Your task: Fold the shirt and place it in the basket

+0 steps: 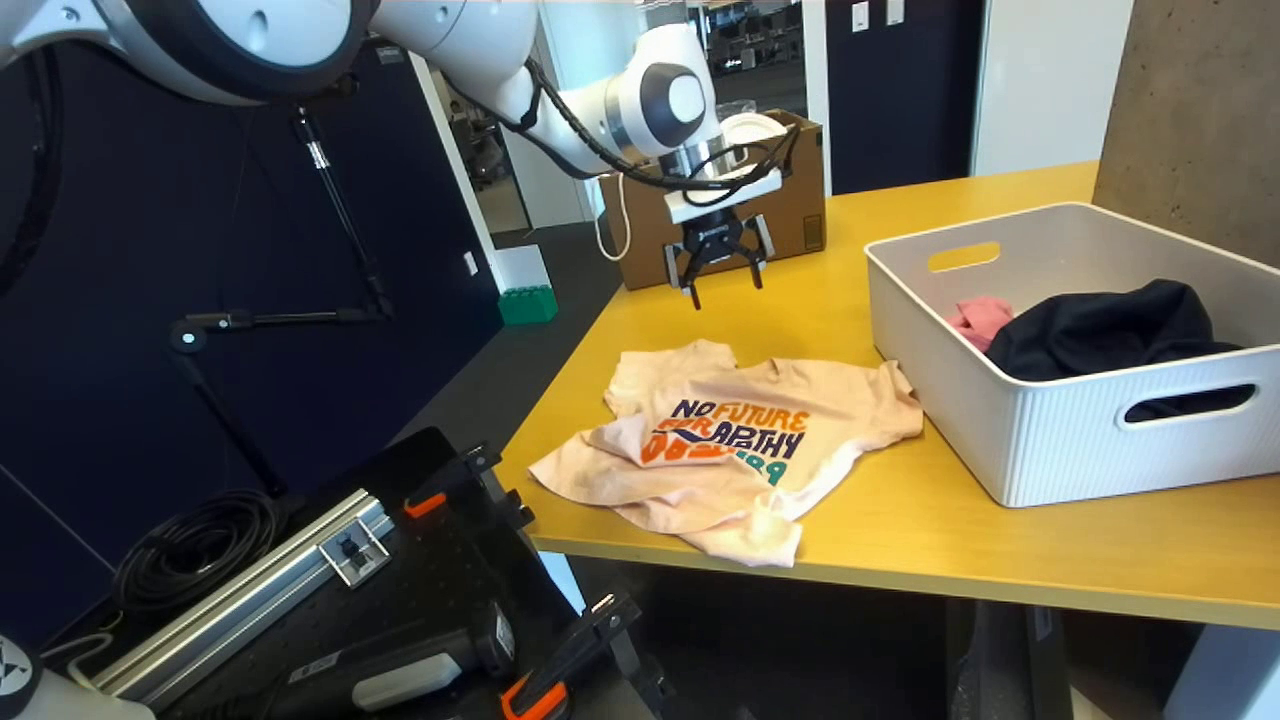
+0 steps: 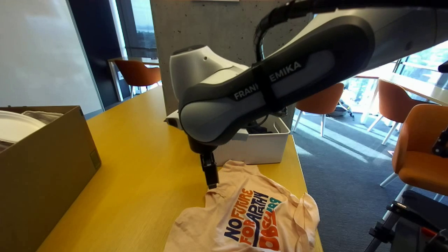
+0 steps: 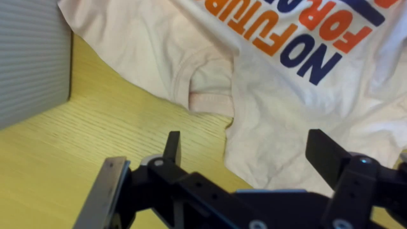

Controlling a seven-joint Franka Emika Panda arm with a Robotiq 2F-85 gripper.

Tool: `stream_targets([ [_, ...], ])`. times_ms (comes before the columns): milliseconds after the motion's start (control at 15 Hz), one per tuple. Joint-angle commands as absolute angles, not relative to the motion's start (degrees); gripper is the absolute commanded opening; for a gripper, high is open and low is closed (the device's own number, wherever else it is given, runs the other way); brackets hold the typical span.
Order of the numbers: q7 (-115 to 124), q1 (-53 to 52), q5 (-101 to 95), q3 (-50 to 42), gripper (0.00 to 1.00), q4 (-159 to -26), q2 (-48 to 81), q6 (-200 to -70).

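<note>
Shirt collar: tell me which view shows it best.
The wrist view: the shirt collar appears large there, with nothing in front of it. In both exterior views it is small and hard to make out.

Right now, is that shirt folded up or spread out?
Spread out but rumpled, not folded neatly: the shirt lies across the table, lettering facing up, its neckline visible in the wrist view.

In an exterior view you look down across the table [image 1: 830,310]; in an exterior view, along it toward the pillar [image 2: 210,28], arm [image 2: 315,70] up close. Both share shirt [image 1: 735,440], basket [image 1: 1100,460]. Wrist view: down, nearest.
</note>
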State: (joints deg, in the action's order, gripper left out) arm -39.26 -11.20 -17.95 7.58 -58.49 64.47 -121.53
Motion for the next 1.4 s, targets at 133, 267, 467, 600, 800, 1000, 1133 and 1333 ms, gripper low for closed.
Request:
stream_targets([
  [133,-39.71,-16.98,-16.22,11.27,1.0,-56.53,67.99,-124.16],
  [267,-38.39,-18.94,-16.65,12.47,1.0,-57.21,68.78,-123.57],
  [467,-33.44,-21.01,-16.47,11.78,1.0,-61.84,67.37,-123.53],
  [600,-27.91,-21.87,-17.1,10.9,1.0,-69.17,63.23,-125.55],
  [800,-22.19,-21.44,-17.49,10.71,1.0,-77.67,58.76,-128.47],
  [1000,-21.06,-20.01,-17.85,9.68,1.0,-80.26,58.62,-131.09],
  [1133,-21.48,-18.85,-18.35,8.39,1.0,-79.56,60.01,-132.47],
  [1333,-22.67,-17.4,-19.01,6.69,1.0,-76.45,63.05,-133.52],
])
